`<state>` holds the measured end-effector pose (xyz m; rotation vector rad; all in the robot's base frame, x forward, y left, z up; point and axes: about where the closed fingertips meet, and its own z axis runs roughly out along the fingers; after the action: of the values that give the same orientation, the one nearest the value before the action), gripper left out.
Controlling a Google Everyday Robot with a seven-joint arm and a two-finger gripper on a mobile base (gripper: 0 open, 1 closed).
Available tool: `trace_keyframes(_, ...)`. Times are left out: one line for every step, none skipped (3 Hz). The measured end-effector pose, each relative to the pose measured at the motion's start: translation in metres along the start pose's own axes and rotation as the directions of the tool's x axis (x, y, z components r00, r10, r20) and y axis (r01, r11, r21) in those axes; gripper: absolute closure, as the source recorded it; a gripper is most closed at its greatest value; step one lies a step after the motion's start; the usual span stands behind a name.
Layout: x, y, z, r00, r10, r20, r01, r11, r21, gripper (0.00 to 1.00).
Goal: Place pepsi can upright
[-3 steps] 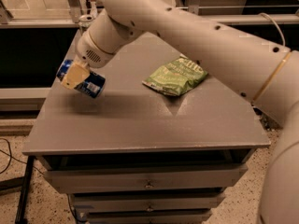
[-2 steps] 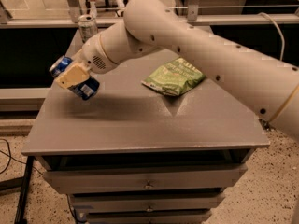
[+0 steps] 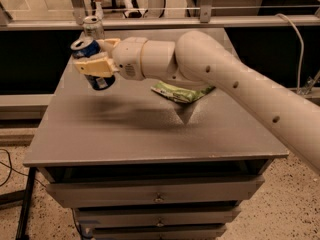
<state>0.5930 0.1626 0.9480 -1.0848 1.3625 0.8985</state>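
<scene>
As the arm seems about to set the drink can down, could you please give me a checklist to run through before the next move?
1. Grip: the gripper, over the table's far left part, is shut on the small blue pepsi can with silver ends: ok.
2. Can upright: it leans, top end toward the picture's left: not ok.
3. Can resting on the grey metal table: held above it, shadow underneath: not ok.
4. Tabletop under the can: nothing lies there: ok.
5. Gap to the silver-white can behind the gripper: cannot tell.
6. Green crinkled bag: lies well to the side, under the arm: ok.
</scene>
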Motion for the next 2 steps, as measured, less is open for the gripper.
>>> trace_keyframes(-0.010,-0.016,-0.012,0.994,-0.023,0.106,0.012,0.9942,0.107,1.00)
trace_keyframes(-0.021,-0.022,-0.011,0.992,-0.035,0.124,0.019,0.9914,0.129,1.00)
